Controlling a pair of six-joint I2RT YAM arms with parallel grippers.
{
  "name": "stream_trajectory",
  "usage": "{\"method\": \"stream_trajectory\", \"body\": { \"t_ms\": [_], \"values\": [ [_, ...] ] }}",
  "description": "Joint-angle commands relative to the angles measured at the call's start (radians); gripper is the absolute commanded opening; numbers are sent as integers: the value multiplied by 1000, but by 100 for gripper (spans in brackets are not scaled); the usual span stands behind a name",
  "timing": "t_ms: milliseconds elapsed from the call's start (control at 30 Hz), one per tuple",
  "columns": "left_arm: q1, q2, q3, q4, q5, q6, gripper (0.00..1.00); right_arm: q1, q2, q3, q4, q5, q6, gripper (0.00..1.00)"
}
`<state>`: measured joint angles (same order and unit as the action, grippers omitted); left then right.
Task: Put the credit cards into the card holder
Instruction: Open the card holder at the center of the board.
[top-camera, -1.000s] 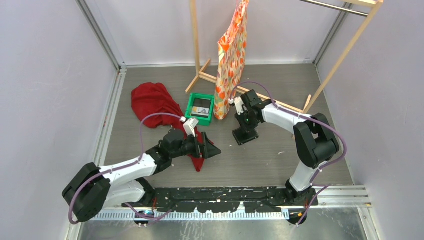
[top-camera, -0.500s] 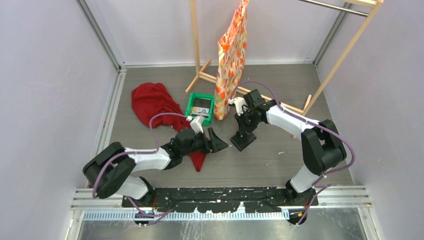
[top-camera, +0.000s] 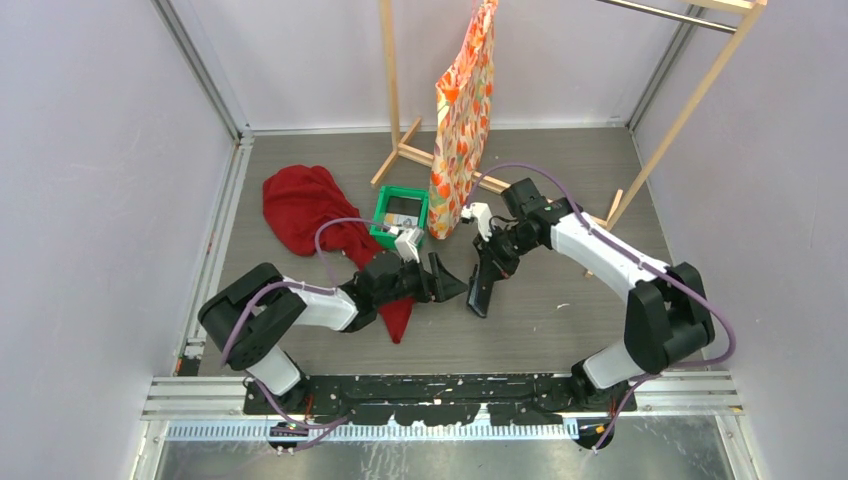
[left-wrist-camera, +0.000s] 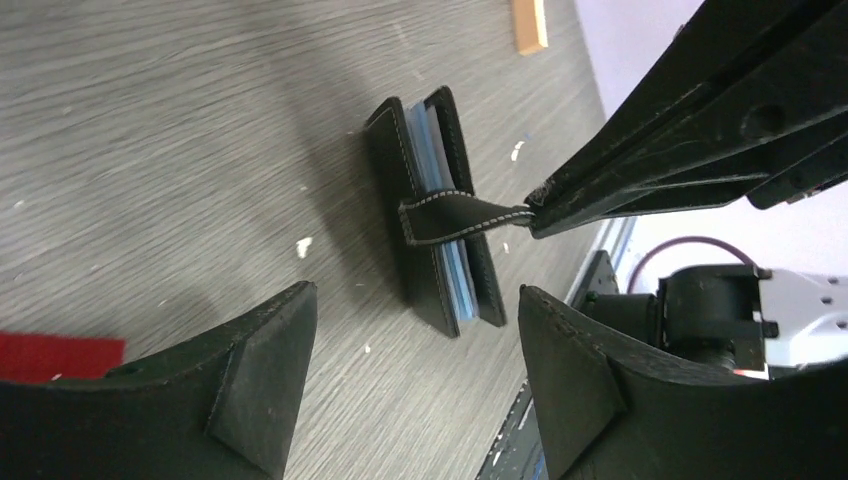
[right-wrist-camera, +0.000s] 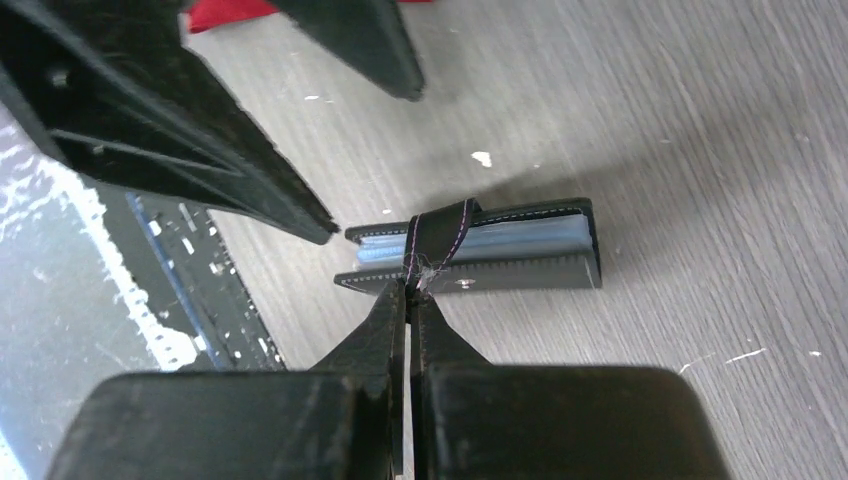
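Note:
The black card holder (top-camera: 480, 297) hangs by its snap tab above the grey floor, its pale blue lining (left-wrist-camera: 447, 215) showing between the covers. My right gripper (right-wrist-camera: 412, 288) is shut on the holder's snap tab (left-wrist-camera: 458, 215), reaching from above right (top-camera: 489, 272). My left gripper (left-wrist-camera: 415, 295) is open and points at the card holder (right-wrist-camera: 500, 255) from its left, a short way off and not touching it (top-camera: 455, 283). A whitish credit card with dark marks (top-camera: 405, 208) lies in the green tray (top-camera: 383, 218) behind the grippers.
A red cloth (top-camera: 305, 205) is spread left of the tray and under my left arm. A wooden rack (top-camera: 400, 150) with a hanging orange patterned cloth (top-camera: 462, 110) stands at the back. Walls close in on three sides.
My right gripper shut on the snap tab and lifted the card holder off the floor, so it hangs by the tab. My left arm reached right towards it, jaws slightly narrower.

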<state>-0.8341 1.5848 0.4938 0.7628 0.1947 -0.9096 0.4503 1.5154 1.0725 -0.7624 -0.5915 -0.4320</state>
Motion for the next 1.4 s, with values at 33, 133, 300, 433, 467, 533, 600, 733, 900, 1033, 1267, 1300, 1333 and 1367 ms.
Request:
{"method": "stream_trajectory", "body": {
  "t_ms": [33,133,300,433,467,533,600,733,900,1033,1267,1300,1333,1367],
  "values": [
    [-7,37,-29,285,101,64,86,-18,-87,41,-85,-172,-134,1],
    [-13,60,-35,335,93,47,88,-38,-111,46,-111,-220,-165,1],
    [-17,67,-26,305,63,58,84,-66,-126,35,-128,-234,-200,1],
    [-36,62,10,210,69,106,81,-66,-74,49,-149,-236,-201,1],
    [-41,61,15,188,69,120,80,-67,-62,55,-150,-232,-195,1],
    [-51,57,21,153,57,143,79,-67,-48,59,-138,-221,-172,2],
    [-58,45,18,114,40,167,78,-66,-51,57,-114,-208,-143,3],
    [-70,13,-4,60,7,212,79,-66,-81,37,-56,-183,-81,5],
    [-121,7,9,5,-47,286,78,-66,-69,34,-40,-189,-56,7],
    [-147,10,48,-115,-136,345,50,-67,-60,34,-40,-189,-56,7],
    [-148,10,80,-189,-148,442,4,-67,-54,31,-46,-153,-70,18],
    [-148,2,82,-192,-131,469,1,-66,-59,31,-49,-144,-80,24],
    [-147,-5,86,-201,-113,504,0,-66,-67,31,-50,-134,-90,31],
    [-148,-12,91,-213,-83,545,0,-66,-77,27,-52,-119,-106,45]
  ]
}}
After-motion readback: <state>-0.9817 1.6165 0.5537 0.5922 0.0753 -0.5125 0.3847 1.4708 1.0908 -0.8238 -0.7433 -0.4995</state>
